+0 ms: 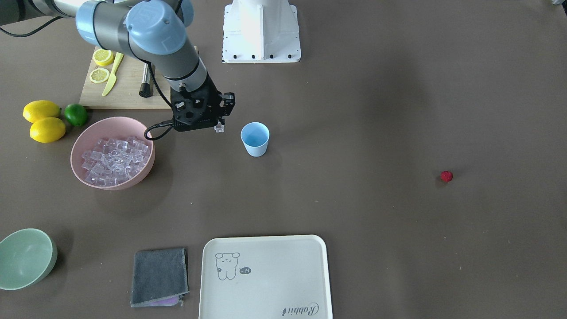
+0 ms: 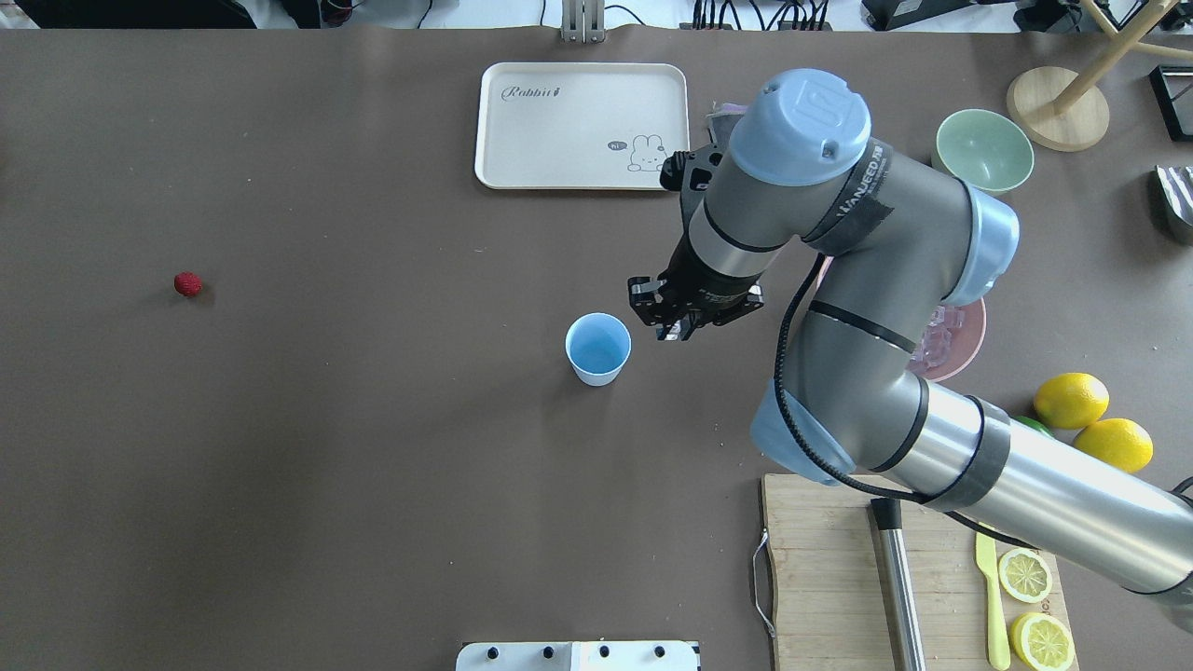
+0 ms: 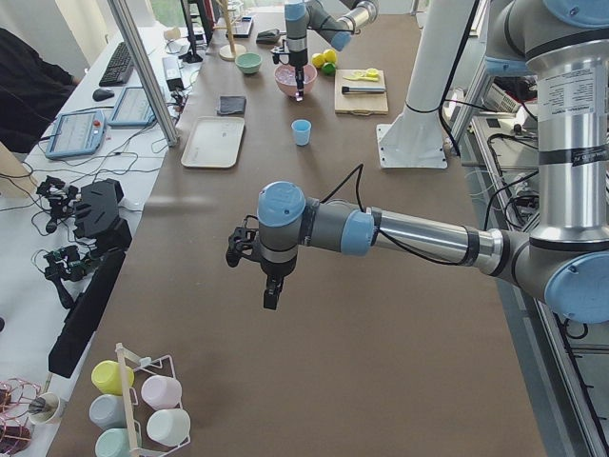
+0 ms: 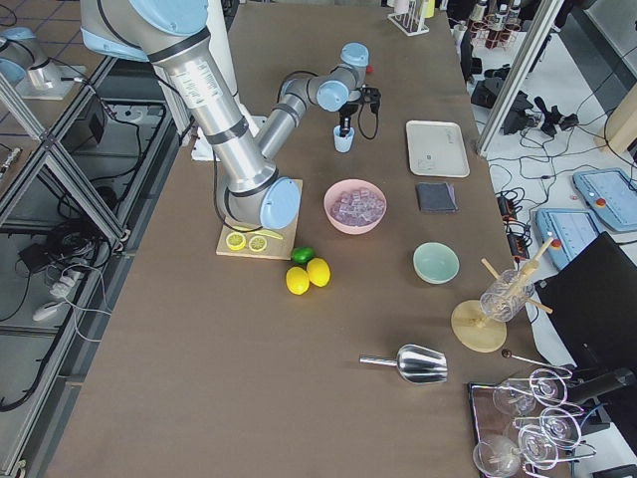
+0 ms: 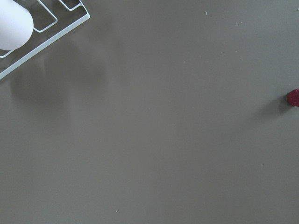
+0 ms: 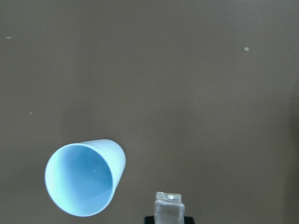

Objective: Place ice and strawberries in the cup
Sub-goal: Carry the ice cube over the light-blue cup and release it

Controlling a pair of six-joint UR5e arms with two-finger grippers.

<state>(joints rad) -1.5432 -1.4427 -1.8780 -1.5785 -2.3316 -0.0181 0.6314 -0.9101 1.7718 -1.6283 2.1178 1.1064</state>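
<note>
Holding: right gripper [image 1: 219,126] pinches one ice cube [image 6: 169,207], above table [image 1: 354,110] just beside upright cup [image 1: 255,138] | more ice [image 1: 114,160] in pink bowl [image 1: 110,118] | strawberry [image 1: 446,176] on table, well apart from cup | left gripper [image 3: 272,297]: opening cannot be told.

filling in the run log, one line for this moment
right gripper: shut on small clear ice cube | light blue plastic cup: empty | small red strawberry: on table
</note>
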